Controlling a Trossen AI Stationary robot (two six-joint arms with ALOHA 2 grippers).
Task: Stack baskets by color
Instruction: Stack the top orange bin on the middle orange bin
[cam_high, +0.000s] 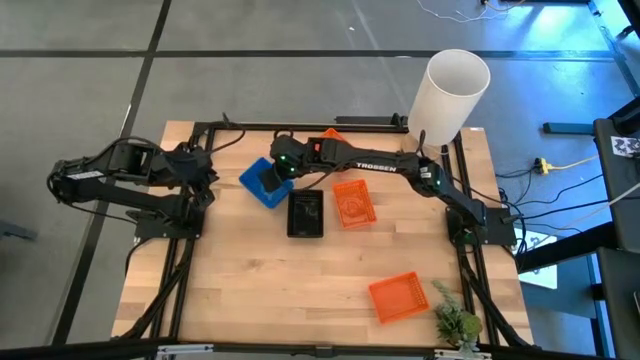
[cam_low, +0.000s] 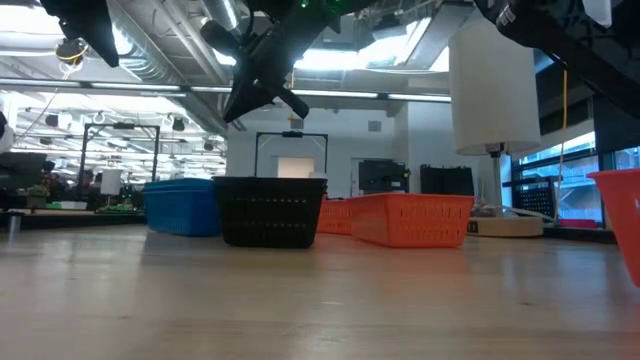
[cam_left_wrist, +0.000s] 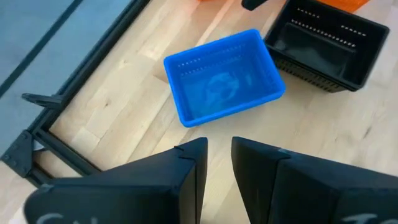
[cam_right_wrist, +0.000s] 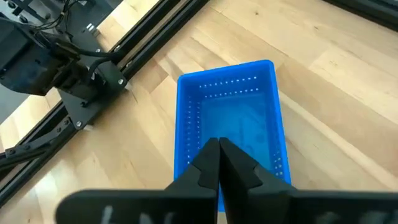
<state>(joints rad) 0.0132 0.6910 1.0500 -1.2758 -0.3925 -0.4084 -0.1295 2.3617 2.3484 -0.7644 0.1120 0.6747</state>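
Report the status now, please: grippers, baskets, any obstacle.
Right gripper shut, empty, above blue basket. Left gripper slightly open, waiting at table's left edge. Black basket beside blue; orange baskets unstacked. Nothing blocking.

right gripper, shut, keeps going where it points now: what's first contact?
Most likely the blue basket: the right gripper is shut and aimed into its open interior. Height above it is unclear.

Dark arms (cam_high: 380, 163), white lettering, seemingly "TROSSEN".
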